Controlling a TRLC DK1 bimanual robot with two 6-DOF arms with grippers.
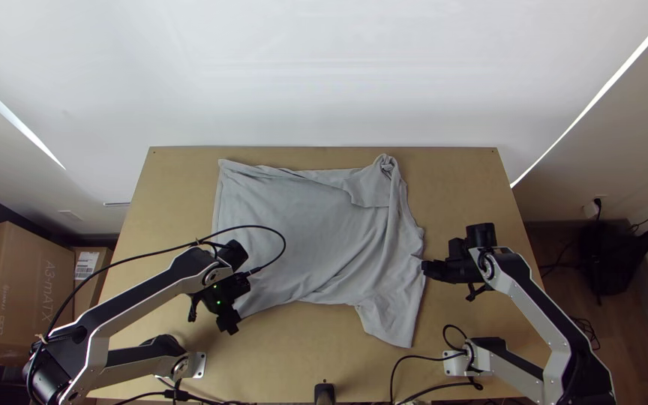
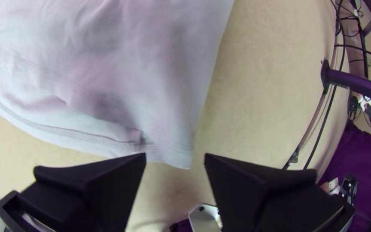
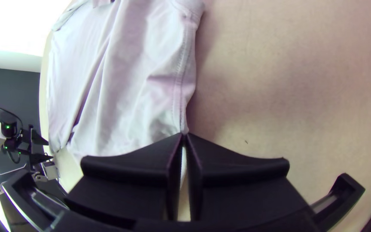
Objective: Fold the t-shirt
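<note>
Left tool (image 2: 175, 160) spread at a hem corner; right tool (image 3: 184, 135) pinching shirt (image 1: 301, 225) side edge. Shirt's mostly flat on bench (image 1: 166, 187), one far corner bunched. Risks: left closes short, misses; right's thin-looking bite slips, fold skews.

Cardboard boxes (image 1: 20, 300) beside wooden table (image 1: 455, 180)

You have a pale t-shirt (image 2: 108, 56) lying wrinkled across the upper left of the frame, its hem curving to a corner at lower centre. Your left end effector (image 1: 237, 302) stands open, that corner visible between its fingertips; contact undetermined. Pale worktop (image 2: 271, 86) extends rightward to black cables (image 2: 321, 129).
</note>
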